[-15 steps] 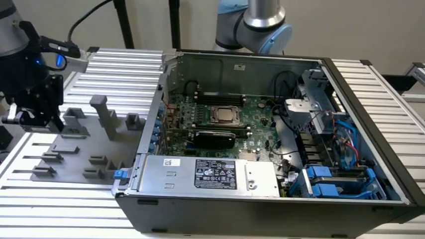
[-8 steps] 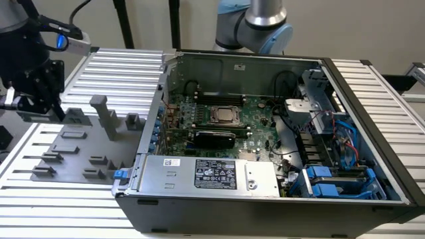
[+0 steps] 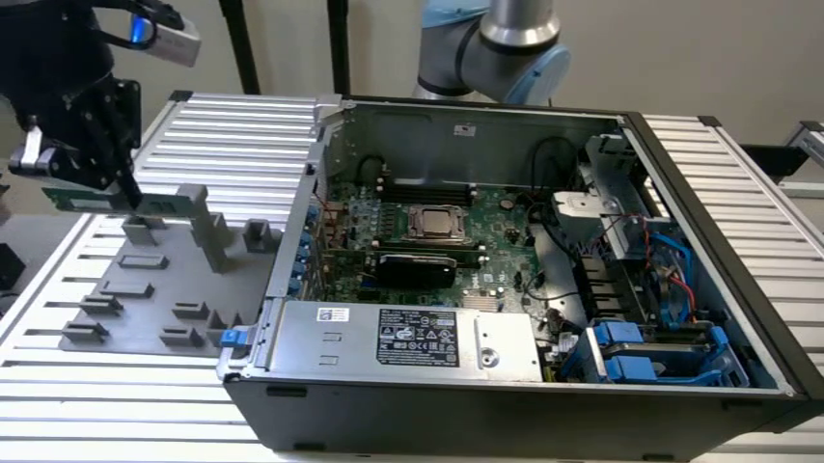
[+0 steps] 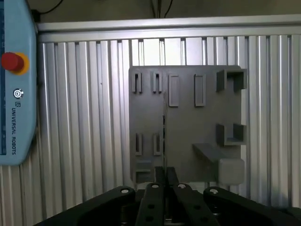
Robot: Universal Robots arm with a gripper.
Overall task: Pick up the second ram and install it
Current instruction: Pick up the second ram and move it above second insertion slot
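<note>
Left side of the ribbed aluminium table (image 3: 77, 405): the black multi-link gripper (image 3: 129, 196) hangs from the arm, its fingers closed on the second ram (image 3: 88, 201), a long thin green circuit-board stick. The stick lies roughly level and long-side horizontal, gripped near its middle, with both ends sticking out past the fingers.

It sits over the near half of the flat grey plastic fixture plate (image 3: 180, 285), just beside a tall grey upright block (image 3: 196, 214). I cannot tell whether its lower edge clears the low blocks under it.

In the wrist view the stick (image 4: 163, 127) is edge-on, a thin dark line running out from the closed gripper (image 4: 164, 176) across the fixture plate (image 4: 188, 127). On the ribbed table (image 4: 84, 117), well apart from the plate, lies a pale blue Universal Robots pendant (image 4: 14, 108) with a red button (image 4: 11, 62).

Middle of the table: an open dark grey metal computer case (image 3: 515, 424), lying on its side, touching or just beside the plate's edge.

- The large green motherboard (image 3: 503, 217) is on the case floor, with the square metal CPU socket (image 3: 438, 224) near its centre.
- A silver power supply box (image 3: 399, 338) sits along the case's near wall.
- The grey and pale blue arm joint (image 3: 508, 43) stands behind the case's far wall.

Near-right corner of the case: blue plastic drive carriers (image 3: 644, 357).
</note>
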